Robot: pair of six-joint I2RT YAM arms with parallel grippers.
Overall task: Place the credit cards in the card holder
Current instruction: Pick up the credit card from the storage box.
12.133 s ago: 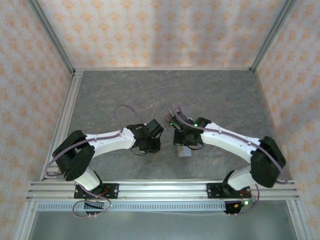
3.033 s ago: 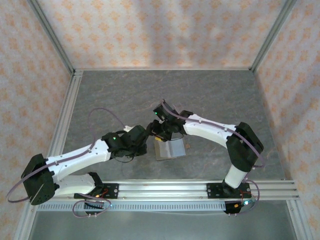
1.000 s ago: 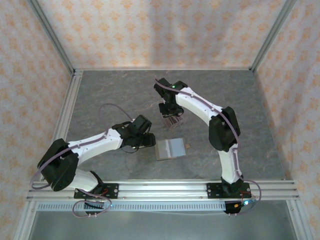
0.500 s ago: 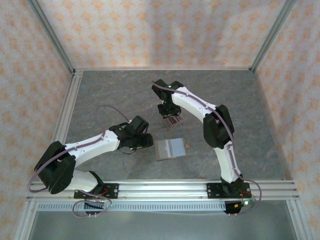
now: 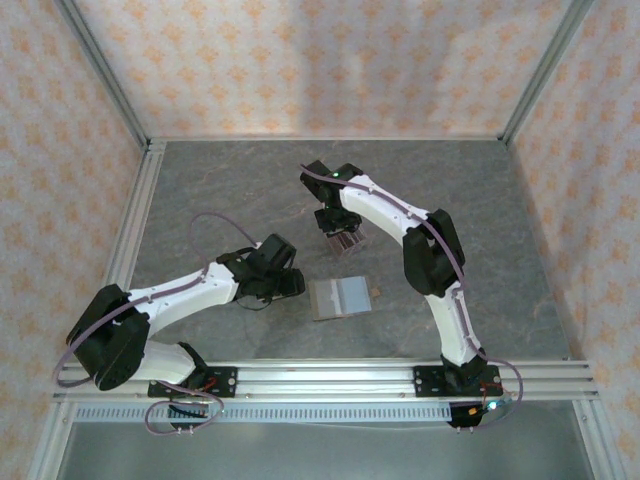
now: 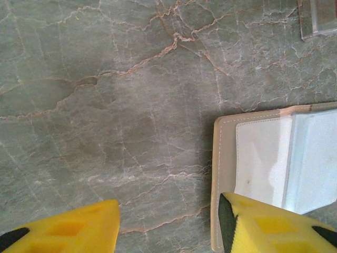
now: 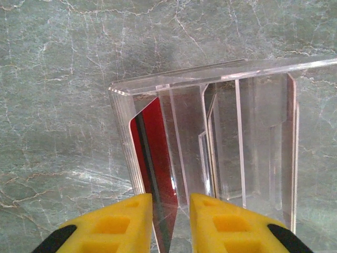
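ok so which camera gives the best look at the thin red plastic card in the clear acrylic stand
Right wrist view: the thin red plastic card stands close up in an end slot of the clear acrylic stand, the right gripper straddling it. In the top external view it is a tiny dark streak in the stand.

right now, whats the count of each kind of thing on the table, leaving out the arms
red credit card: 1, standing in the stand's end slot (the glare leaves the other slots unclear)
clear acrylic stand: 1
tan card holder: 1, lying open
total: 3
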